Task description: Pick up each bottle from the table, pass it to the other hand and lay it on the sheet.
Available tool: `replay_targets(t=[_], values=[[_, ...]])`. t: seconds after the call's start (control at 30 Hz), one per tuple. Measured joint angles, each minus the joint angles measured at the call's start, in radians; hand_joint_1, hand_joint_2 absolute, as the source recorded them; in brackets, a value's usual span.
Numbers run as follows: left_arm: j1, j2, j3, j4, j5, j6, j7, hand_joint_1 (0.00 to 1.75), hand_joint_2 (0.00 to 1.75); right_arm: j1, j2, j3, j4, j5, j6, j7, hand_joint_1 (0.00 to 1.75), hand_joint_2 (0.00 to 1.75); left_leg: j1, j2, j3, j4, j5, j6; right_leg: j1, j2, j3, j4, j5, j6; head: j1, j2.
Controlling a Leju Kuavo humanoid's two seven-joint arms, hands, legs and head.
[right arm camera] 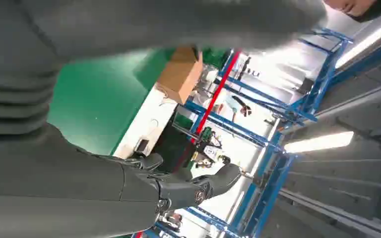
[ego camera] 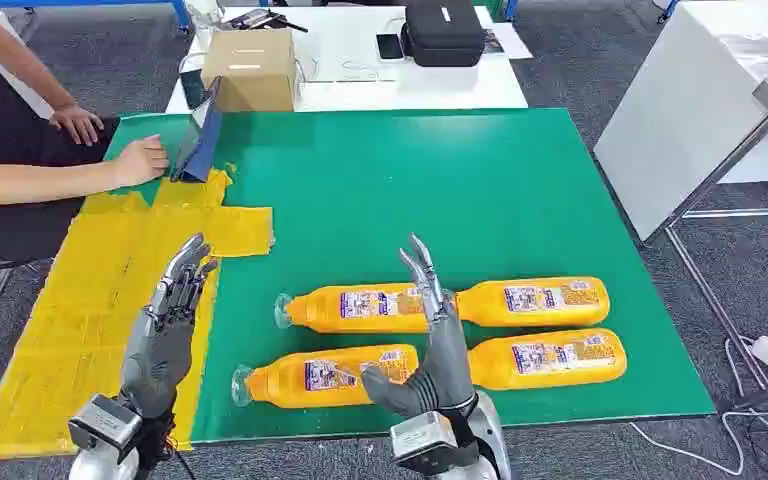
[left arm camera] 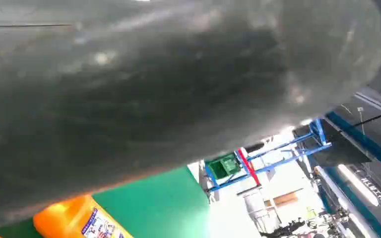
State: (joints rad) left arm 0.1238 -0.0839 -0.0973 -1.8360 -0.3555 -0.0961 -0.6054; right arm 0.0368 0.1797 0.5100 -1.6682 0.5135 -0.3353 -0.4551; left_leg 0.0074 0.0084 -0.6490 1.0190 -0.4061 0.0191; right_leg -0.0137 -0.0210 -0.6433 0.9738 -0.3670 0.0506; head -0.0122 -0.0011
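Several orange bottles lie on their sides on the green mat (ego camera: 410,170): one (ego camera: 350,307) with another (ego camera: 535,300) behind my right hand, a nearer one (ego camera: 320,375) and one at the right (ego camera: 550,358). My right hand (ego camera: 435,340) stands upright over them, fingers extended, thumb apart, holding nothing. My left hand (ego camera: 175,305) is raised over the yellow sheet (ego camera: 90,300), fingers straight, empty. An orange bottle (left arm camera: 79,220) shows in the left wrist view below the blurred hand (left arm camera: 154,89). The right wrist view shows my right hand (right arm camera: 129,183) with its fingers spread.
A person sits at the far left with a hand (ego camera: 140,160) beside a blue tablet (ego camera: 200,135) at the sheet's far end. A cardboard box (ego camera: 250,68) and black case (ego camera: 445,30) stand on the white table behind. A white table (ego camera: 700,110) stands at the right.
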Motion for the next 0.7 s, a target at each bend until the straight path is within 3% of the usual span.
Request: replay_targets(t=[0.13, 0.27, 0.6, 0.63, 0.67, 0.7], values=[[0.027, -0.019, 0.016, 0.008, 0.187, -0.04, 0.003, 1.75, 0.0, 0.024, -0.02, -0.021, -0.006, -0.094, -0.05, -0.067, 1.75, 0.0, -0.001, 0.0, 0.0, 0.0, -0.001, 0.001, 0.0, 0.0, 0.0, 0.0, 0.0, 0.0, -0.001, 0.0], [0.084, -0.042, 0.058, 0.044, 0.247, -0.079, -0.085, 1.75, 0.0, 0.08, -0.055, -0.165, -0.027, -0.179, 0.089, -0.198, 1.75, 0.0, -0.003, 0.0, -0.001, 0.0, -0.002, 0.003, -0.002, 0.0, 0.0, -0.001, -0.001, 0.002, 0.0, 0.0], [0.1, -0.075, 0.092, 0.059, 0.23, -0.099, -0.077, 1.75, 0.0, 0.1, -0.053, -0.252, -0.047, -0.171, 0.123, -0.203, 1.75, 0.0, -0.003, 0.0, 0.0, 0.0, -0.002, 0.003, -0.003, 0.0, 0.0, -0.001, -0.001, 0.002, 0.0, 0.0], [0.1, -0.077, 0.095, 0.06, 0.23, -0.099, -0.077, 1.26, 0.0, 0.101, -0.053, -0.254, -0.047, -0.17, 0.123, -0.203, 1.57, 0.0, -0.003, 0.0, 0.0, 0.0, -0.002, 0.003, -0.003, 0.0, 0.0, -0.001, -0.001, 0.002, -0.001, 0.0], [0.1, -0.078, 0.097, 0.061, 0.23, -0.098, -0.076, 0.0, 0.0, 0.101, -0.053, -0.256, -0.047, -0.167, 0.123, -0.202, 0.05, 0.0, -0.003, 0.0, 0.0, 0.0, -0.002, 0.003, -0.003, 0.0, 0.0, -0.001, -0.001, 0.002, 0.0, 0.0], [0.101, -0.081, 0.1, 0.063, 0.232, -0.097, -0.075, 0.0, 0.0, 0.101, -0.053, -0.257, -0.047, -0.149, 0.121, -0.19, 0.0, 0.0, -0.003, 0.0, 0.0, 0.0, -0.002, 0.003, -0.003, 0.0, 0.0, -0.001, -0.001, 0.002, 0.0, 0.0]])
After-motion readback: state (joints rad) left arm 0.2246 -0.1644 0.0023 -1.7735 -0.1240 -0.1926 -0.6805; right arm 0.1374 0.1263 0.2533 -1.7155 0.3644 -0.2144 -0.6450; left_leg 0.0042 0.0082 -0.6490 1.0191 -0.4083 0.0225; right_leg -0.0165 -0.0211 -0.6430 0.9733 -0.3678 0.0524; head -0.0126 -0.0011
